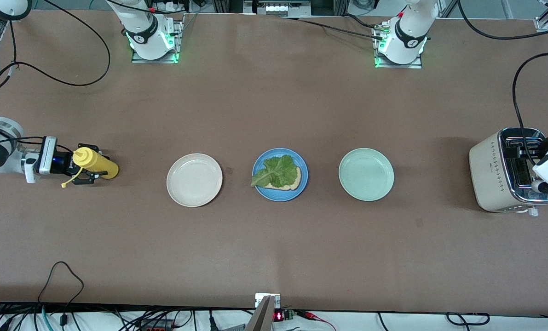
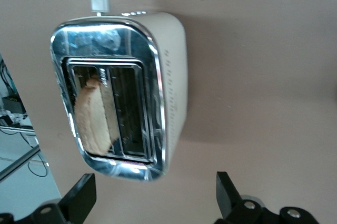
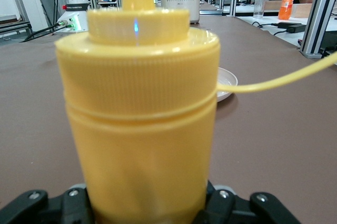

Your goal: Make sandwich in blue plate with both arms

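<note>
The right arm reaches out low along its own end of the desk, its wrist turned level so the right end effector [image 1: 86,169] points sideways toward the middle. Its 2 fingers are opening around a yellow squeeze bottle [image 1: 94,162], which fills the right wrist view [image 3: 139,113].

The left arm stands at its own end of the desk, wrist pointing down. The left end effector [image 2: 152,203] hangs over a toaster [image 2: 124,90], its 2 fingers [image 2: 79,197] spread wide apart with nothing between them.
</note>
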